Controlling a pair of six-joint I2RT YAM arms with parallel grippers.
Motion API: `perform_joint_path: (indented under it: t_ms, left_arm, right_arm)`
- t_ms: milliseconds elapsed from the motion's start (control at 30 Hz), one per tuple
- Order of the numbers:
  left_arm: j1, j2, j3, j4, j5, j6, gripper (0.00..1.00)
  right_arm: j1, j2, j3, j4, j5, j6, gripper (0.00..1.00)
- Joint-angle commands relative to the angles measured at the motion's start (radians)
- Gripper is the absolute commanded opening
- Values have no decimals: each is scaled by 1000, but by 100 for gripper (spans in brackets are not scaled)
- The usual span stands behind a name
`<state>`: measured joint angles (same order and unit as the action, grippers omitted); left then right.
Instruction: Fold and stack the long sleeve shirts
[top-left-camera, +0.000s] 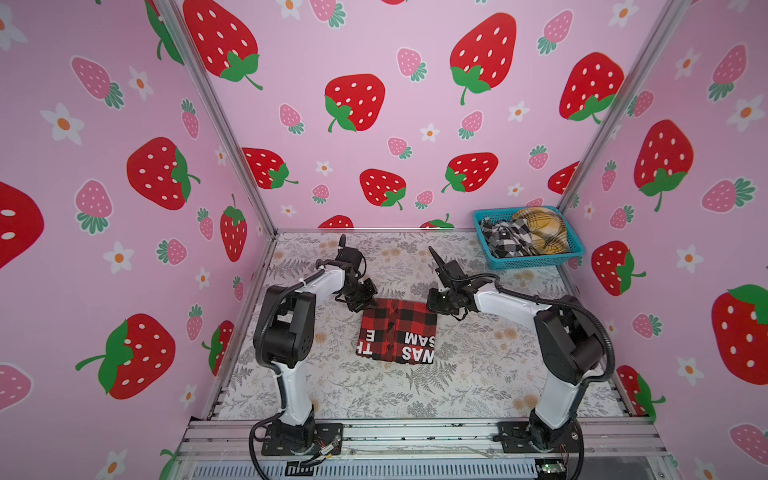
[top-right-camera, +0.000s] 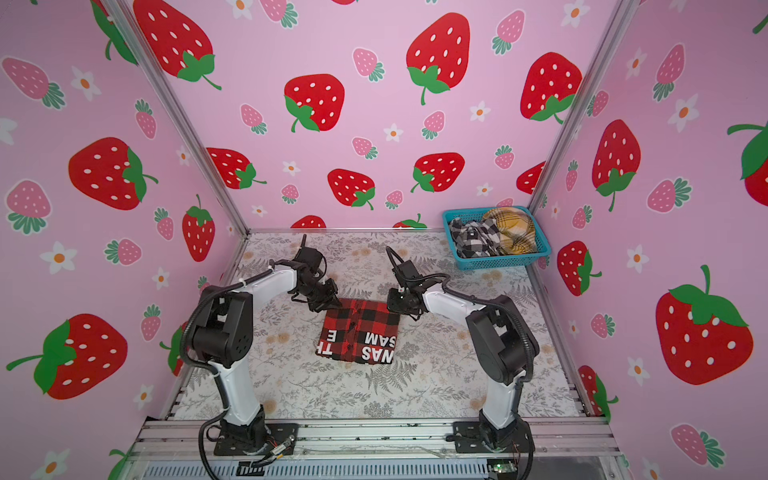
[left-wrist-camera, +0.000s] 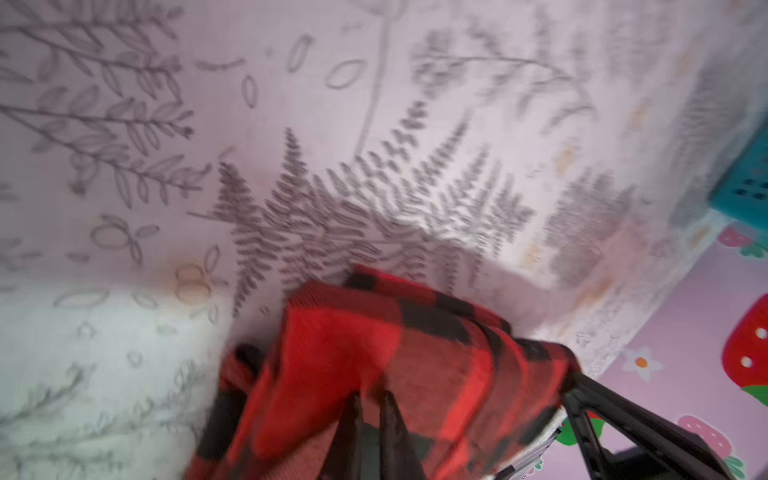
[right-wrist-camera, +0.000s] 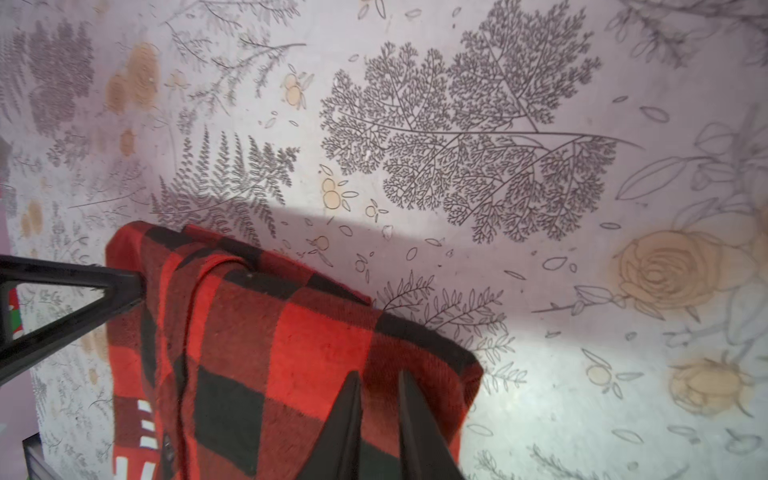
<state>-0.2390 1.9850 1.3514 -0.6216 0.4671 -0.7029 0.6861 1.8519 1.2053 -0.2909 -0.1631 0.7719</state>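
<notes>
The red shirt (top-left-camera: 397, 332) lies in the middle of the table (top-left-camera: 478, 374), folded to a compact rectangle, with white letters along its near edge. The left hand (top-left-camera: 365, 301) is at its far left corner and the right hand (top-left-camera: 436, 305) at its far right corner.

In the right wrist view the fingers (right-wrist-camera: 349, 419) stand almost together and seem to pinch the cloth at that corner, which sits a little raised above its own shadow. In the left wrist view, which is blurred, the fingers (left-wrist-camera: 392, 428) are also close together, with red cloth bunched around them, so I judge this hand pinches the shirt too.

The shirt looks soft, light and rather thick, like flannel. I think it will sag and open its folds if it is lifted from one point only. The better hold is at two corners of one edge, through all the layers. It does not look slippery or fragile.

I count three shirts: one red on the table, and one checked shirt (top-left-camera: 505, 239) and one yellow shirt (top-left-camera: 540, 232), both crumpled in the one blue basket (top-left-camera: 536, 262) at the far right. There are two hands.
</notes>
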Motion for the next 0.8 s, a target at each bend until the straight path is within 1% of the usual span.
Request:
perform_joint_path:
  t_ms: [0, 200, 367, 433, 467, 500, 567, 667, 767]
  left_arm:
    - [17, 17, 7, 10, 26, -1, 12]
    - [49, 22, -125, 83, 26, -6, 12]
    - [54, -5, -182, 88, 39, 2, 12]
    - [55, -38, -181, 68, 34, 7, 18]
    - [55, -59, -173, 48, 25, 12, 23]
    - [55, -81, -162, 23, 11, 18, 27]
    - [55, -133, -145, -20, -11, 27, 31]
    - [51, -229, -150, -71, -31, 39, 33]
    - [31, -329, -197, -111, -48, 49, 31]
  right_arm:
    - [-8, 38, 28, -30, -27, -27, 20]
    - [-31, 137, 53, -36, -45, -55, 18]
    - [-31, 153, 93, -55, -52, -69, 18]
    - [-30, 125, 105, -65, -47, -75, 17]
    - [-30, 105, 110, -73, -40, -80, 18]
    - [-27, 77, 113, -82, -31, -84, 19]
    - [-18, 23, 112, -104, -15, -96, 24]
    - [13, -69, 92, -152, 29, -106, 31]
    - [75, -168, 22, -164, 69, -92, 32]
